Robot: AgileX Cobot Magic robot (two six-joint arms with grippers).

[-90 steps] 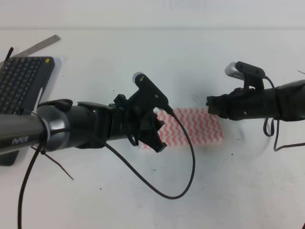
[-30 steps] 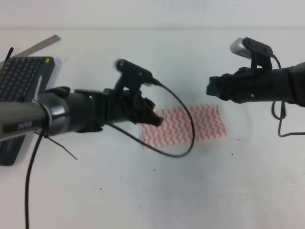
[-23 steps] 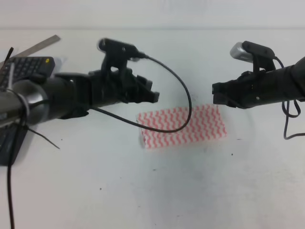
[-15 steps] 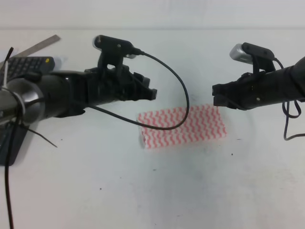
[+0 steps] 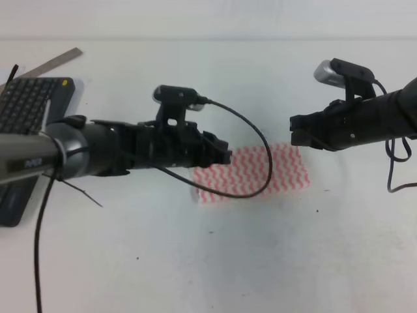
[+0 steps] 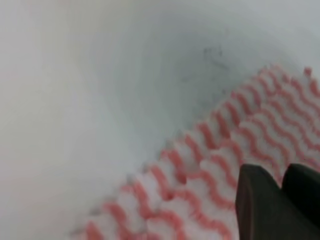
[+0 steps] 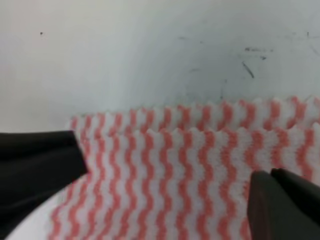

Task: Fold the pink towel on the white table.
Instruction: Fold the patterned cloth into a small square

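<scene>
pink towel: lying flat mid-surface, folded over, zigzag edges nearly lined up
left tool: over the towel's left end, can't tell if it's open
right tool: above the right corner, fingers spread, holding nothing
white surface: bare in front
keyboard: way off left

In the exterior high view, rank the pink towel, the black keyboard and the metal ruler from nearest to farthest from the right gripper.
Measured from the right gripper:
1. pink towel, just below and left of it, mid-table.
2. metal ruler, far left, upper edge of the white table.
3. black keyboard, far left edge.
The ruler and keyboard are nearly too close to call.
</scene>
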